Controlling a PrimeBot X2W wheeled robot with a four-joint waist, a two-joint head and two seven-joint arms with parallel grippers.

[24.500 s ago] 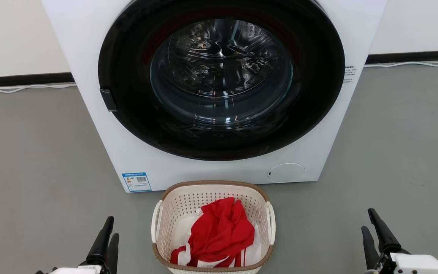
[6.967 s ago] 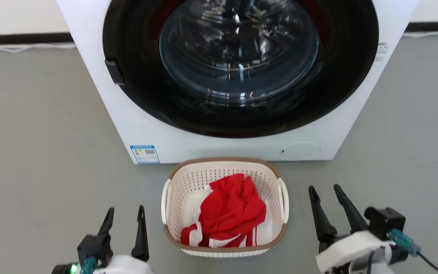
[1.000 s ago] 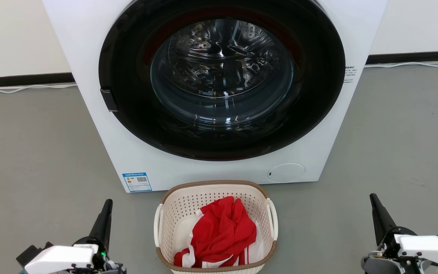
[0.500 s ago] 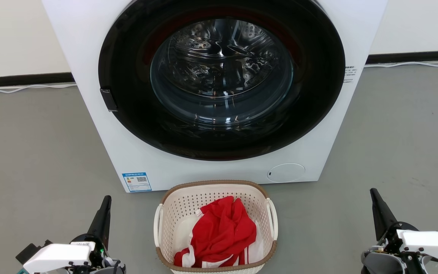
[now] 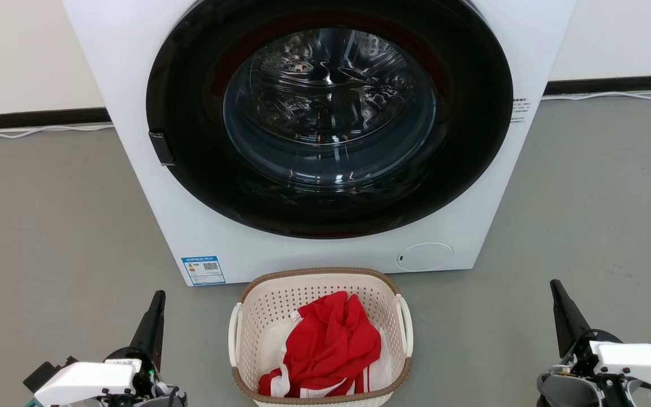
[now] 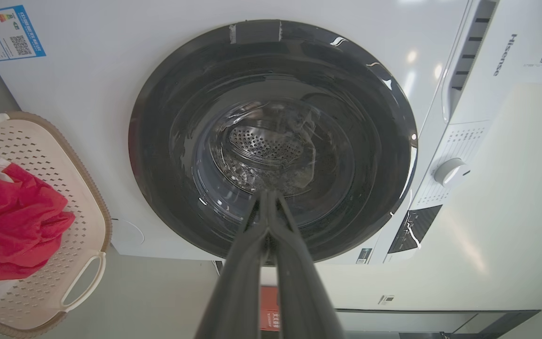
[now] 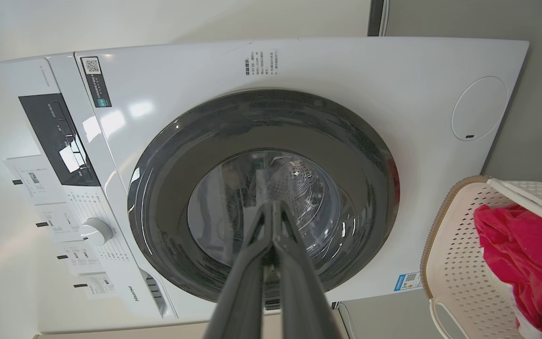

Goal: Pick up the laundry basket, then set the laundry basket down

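Note:
The cream-white perforated laundry basket (image 5: 280, 308) with its brown rim stands on the grey floor just in front of the washing machine, a red and white garment (image 5: 331, 345) lying inside. It also appears at the left edge of the left wrist view as the basket (image 6: 71, 174) and at the right edge of the right wrist view as the basket (image 7: 459, 263). My left gripper (image 5: 159, 297) is low at the left, well clear of the basket, fingers together and empty. My right gripper (image 5: 554, 285) is low at the right, equally apart from it, shut with nothing held.
A white front-loading washing machine (image 5: 472, 186) with a large dark round door (image 5: 328, 113) rises directly behind the basket. Grey floor (image 5: 48, 226) spreads to both sides. A white cable (image 5: 31, 131) runs along the dark skirting at the back wall.
Over the last second both grippers held still. The basket and garment have stayed put.

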